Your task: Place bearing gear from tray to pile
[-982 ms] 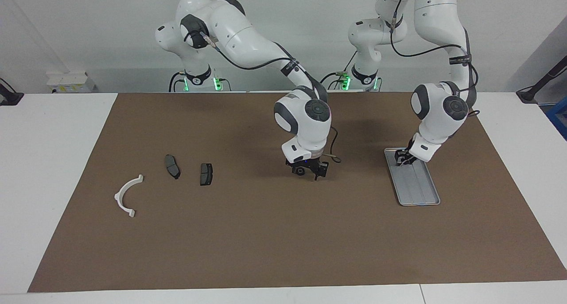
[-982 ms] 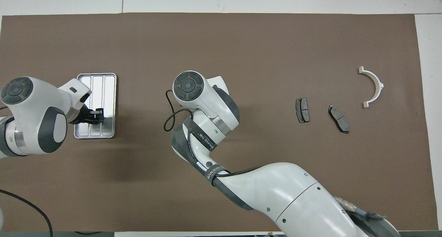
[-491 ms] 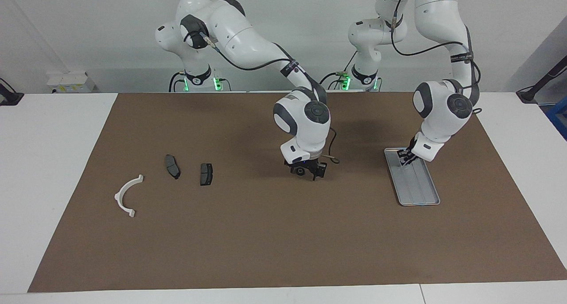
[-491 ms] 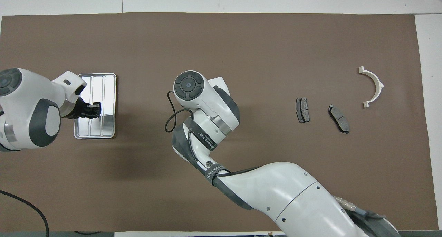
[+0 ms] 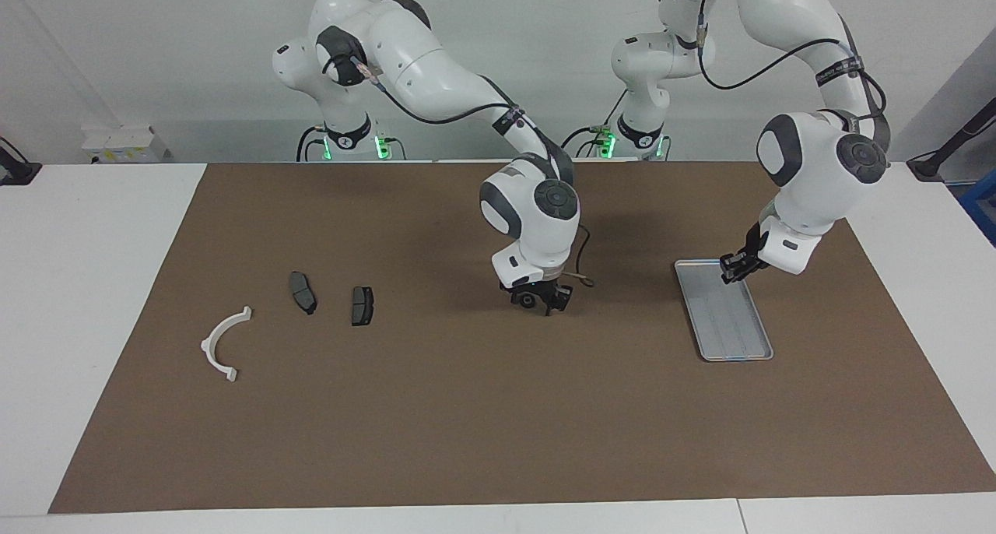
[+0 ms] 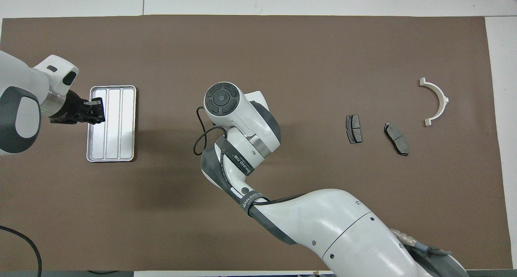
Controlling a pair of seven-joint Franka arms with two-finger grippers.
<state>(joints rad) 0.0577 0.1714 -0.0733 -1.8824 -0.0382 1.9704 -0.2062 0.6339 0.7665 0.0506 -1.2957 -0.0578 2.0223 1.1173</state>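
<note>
Hovering over the tray [image 5: 724, 310], the left end effector [image 5: 734, 266] is seen; its finger state, and any bearing gear, cannot be told. Carriage toward the pile [image 5: 299, 308] should be kept level. The right end effector [image 5: 542, 298] waits mid-bench.

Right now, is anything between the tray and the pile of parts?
Yes: the right gripper hangs low over the mat, roughly midway between the tray and the pile. Nothing else lies on that stretch. The left gripper is over the tray.
</note>
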